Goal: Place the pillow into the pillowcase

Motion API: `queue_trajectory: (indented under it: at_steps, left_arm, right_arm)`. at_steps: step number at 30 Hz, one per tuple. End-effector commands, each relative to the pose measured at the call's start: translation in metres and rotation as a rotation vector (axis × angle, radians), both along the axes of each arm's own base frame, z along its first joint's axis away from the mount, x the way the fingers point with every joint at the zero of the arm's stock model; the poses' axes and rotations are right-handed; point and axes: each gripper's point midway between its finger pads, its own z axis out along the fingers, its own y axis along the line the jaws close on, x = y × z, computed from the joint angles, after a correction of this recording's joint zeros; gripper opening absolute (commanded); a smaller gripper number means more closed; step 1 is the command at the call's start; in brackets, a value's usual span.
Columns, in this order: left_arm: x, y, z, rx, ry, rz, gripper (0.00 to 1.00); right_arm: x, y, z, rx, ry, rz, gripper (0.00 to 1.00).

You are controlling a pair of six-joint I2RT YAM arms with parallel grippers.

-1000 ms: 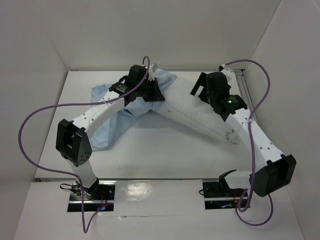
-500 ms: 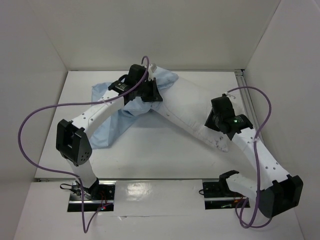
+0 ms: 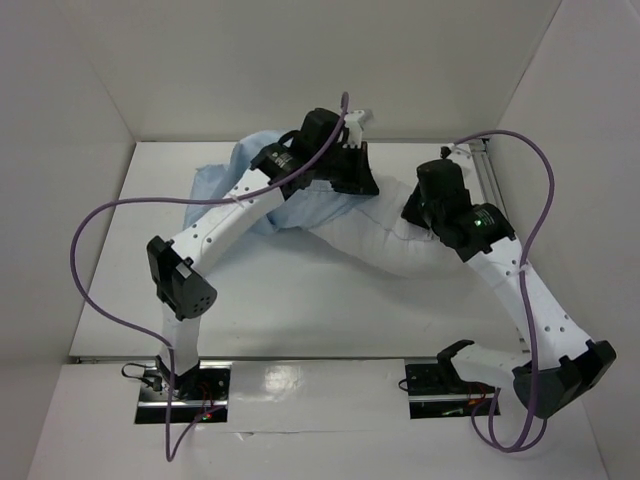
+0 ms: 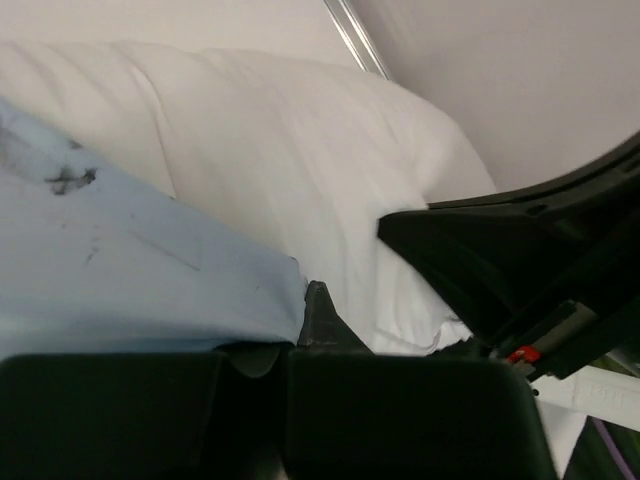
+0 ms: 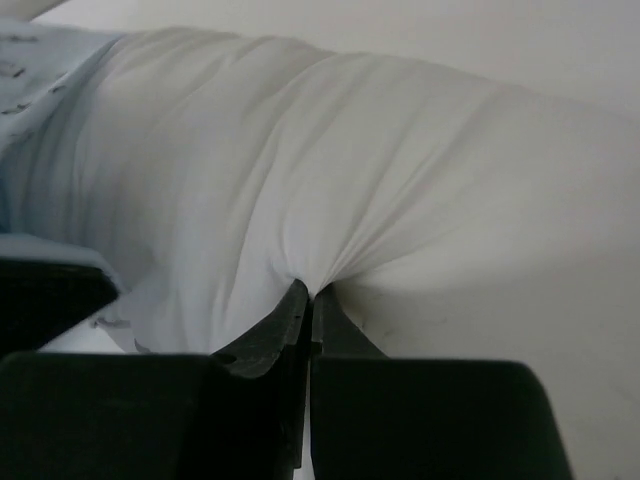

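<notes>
The pillow [image 3: 372, 240] lay slantwise on the white table [image 3: 300, 300], its far end near the middle of the back edge and its near end out toward the right side. The pillowcase [image 3: 258, 170] sat bunched at the back of the table, left of centre, with its right-hand part lying over the far end of the pillow. From above I could not tell how far the pillow reached inside it.

The left gripper [image 4: 308, 312] was over that overlap, its fingers pressed together on the edge of the light blue cloth. In the left wrist view the cloth spread in a wrinkled sheet to the left of the fingertips. Just beyond that edge the bare white pillow swelled up plump, and a metal rail [image 4: 350, 35] ran behind it.

The right gripper [image 5: 308, 298] was further down the pillow toward the right, near the left gripper but apart from it. Its fingers were squeezed tight on a small fold of the pillow's white cover, and creases fanned out from the pinch across the fabric. In the right wrist view the blue cloth covered the pillow's end at the upper left. A purple cable [image 3: 100, 215] looped off the left arm, and another off the right
</notes>
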Motion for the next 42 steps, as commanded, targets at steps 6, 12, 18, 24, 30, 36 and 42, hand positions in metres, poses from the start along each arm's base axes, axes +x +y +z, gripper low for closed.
queue_trajectory:
  at_steps: [6, 12, 18, 24, 30, 36, 42]
  left_arm:
    - [-0.037, 0.046, 0.103, -0.184, -0.112, -0.043, 0.0]
    - [-0.094, 0.09, 0.095, -0.096, -0.104, 0.063, 0.0]
    - [-0.168, 0.1, 0.107, -0.041, -0.075, 0.007, 0.0]
    - [-0.142, 0.085, 0.094, -0.007, -0.032, -0.012, 0.0]
    - [-0.01, 0.077, 0.044, 0.112, -0.074, 0.073, 0.0]
    - [0.082, 0.108, 0.044, 0.261, -0.271, 0.265, 1.0]
    - [0.073, 0.145, 0.109, 0.206, -0.453, 0.41, 0.98]
  right_arm:
    - [-0.019, 0.004, 0.058, 0.104, -0.188, 0.046, 0.0]
    - [-0.076, -0.01, 0.031, 0.093, -0.095, 0.128, 0.0]
    - [-0.127, -0.017, 0.037, 0.15, -0.011, 0.175, 0.0]
    - [-0.142, -0.02, 0.019, 0.148, 0.174, 0.115, 0.0]
    - [-0.047, 0.005, -0.012, 0.003, 0.177, 0.103, 0.0]
    - [0.113, -0.05, -0.002, 0.001, 0.056, -0.057, 0.69]
    - [0.158, -0.124, 0.036, 0.064, -0.072, -0.19, 0.92]
